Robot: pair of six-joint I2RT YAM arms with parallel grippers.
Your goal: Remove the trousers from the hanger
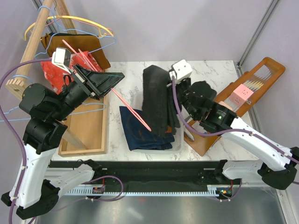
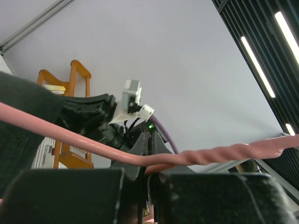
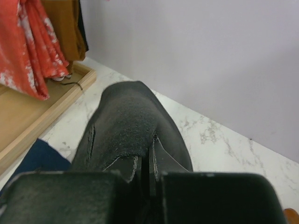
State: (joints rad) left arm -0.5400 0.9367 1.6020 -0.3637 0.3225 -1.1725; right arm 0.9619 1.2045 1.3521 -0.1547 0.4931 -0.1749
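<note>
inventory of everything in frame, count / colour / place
black trousers: 1, black, draped at table centre, pinched by right gripper
denim trousers: 1, dark blue, lying under the black pair
pink hanger: 1, pink, in left gripper
red cloth: 1, red mottled white, on rack
brown garment: 1, brown, back left
wire hangers: several, yellow and light blue, on rack
wooden rack: 1, left
wooden tray: 1, right
pink cubes: 2, on tray
table: white marble
left gripper: shut on hanger
right gripper: shut on black trousers
</note>
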